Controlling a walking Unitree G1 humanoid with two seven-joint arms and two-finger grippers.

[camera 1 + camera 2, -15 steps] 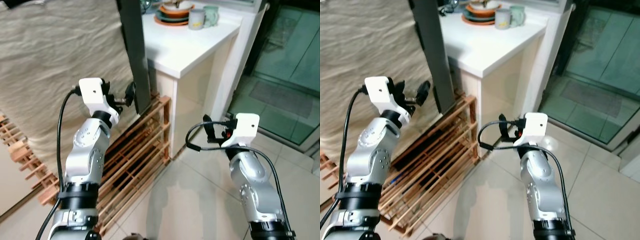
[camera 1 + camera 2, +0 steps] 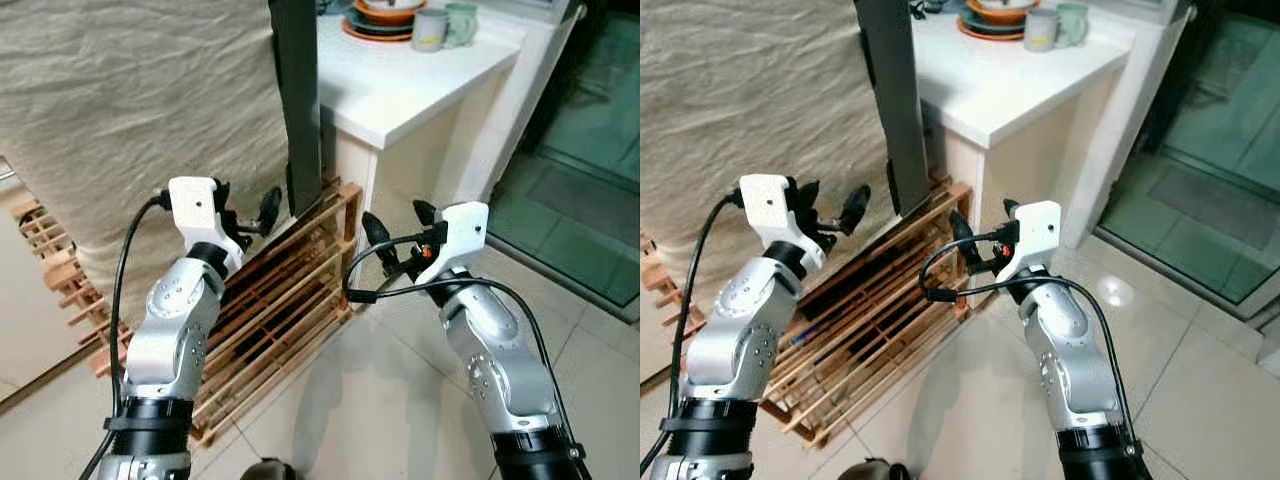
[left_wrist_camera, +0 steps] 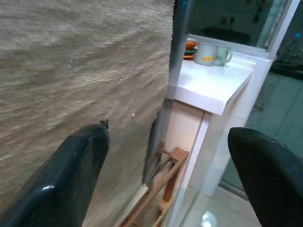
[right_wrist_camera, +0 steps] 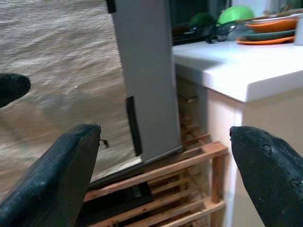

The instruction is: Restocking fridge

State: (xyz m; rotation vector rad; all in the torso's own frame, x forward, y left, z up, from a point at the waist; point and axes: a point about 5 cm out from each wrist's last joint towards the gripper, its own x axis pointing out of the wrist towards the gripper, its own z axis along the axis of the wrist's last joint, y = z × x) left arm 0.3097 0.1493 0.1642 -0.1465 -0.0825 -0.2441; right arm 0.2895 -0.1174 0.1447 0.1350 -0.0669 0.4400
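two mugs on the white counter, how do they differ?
Colour: the grey mug is grey with a small yellow mark on its side; the green mug is plain pale green. Place: the grey mug stands next to the stacked plates, while the green mug stands on its far side, away from the plates. Shared: both upright, side by side on the white counter.

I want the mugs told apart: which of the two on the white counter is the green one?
The green mug is the one nearer the counter's right edge; the grey mug stands beside it, next to the stacked plates.
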